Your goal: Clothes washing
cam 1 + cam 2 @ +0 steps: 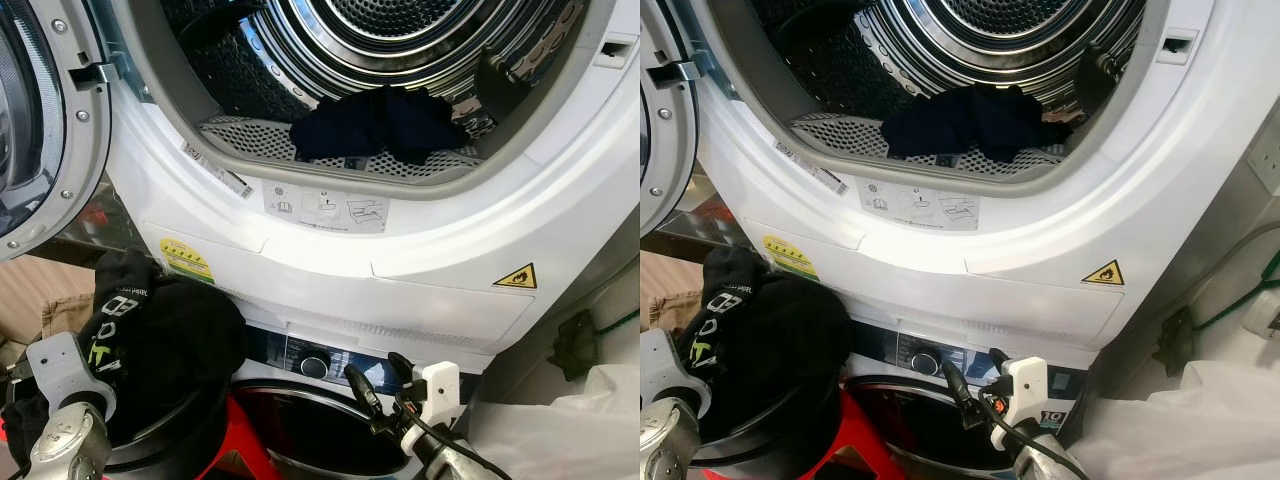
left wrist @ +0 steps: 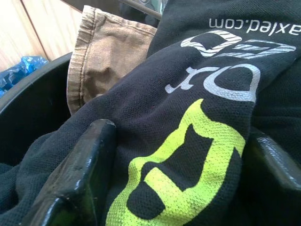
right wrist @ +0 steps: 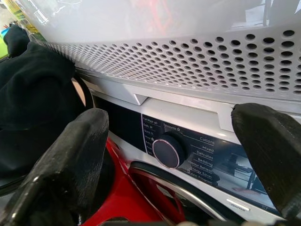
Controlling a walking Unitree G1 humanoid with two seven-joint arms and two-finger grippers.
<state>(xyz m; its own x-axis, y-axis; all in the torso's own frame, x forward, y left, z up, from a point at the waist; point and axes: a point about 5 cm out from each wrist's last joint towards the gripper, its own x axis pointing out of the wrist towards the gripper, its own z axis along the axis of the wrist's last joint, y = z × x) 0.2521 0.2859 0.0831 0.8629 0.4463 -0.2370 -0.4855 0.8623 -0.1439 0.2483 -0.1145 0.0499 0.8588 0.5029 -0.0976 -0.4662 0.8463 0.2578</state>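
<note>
Open dryer (image 1: pixel 330 240) stacked on a washer (image 3: pixel 197 155), dark garment (image 1: pixel 375 125) lying at the drum's front lip. Below left, black shirt (image 1: pixel 150 330) heaped in a black basket (image 2: pixel 28 99), between the left gripper's open fingers. Right gripper (image 3: pixel 178 155) spread, holding nothing, near the washer's dial (image 3: pixel 165 152).

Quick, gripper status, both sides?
Left gripper: open around the black shirt over the basket.
Right gripper: open, holding nothing, in front of the washer dial.
</note>
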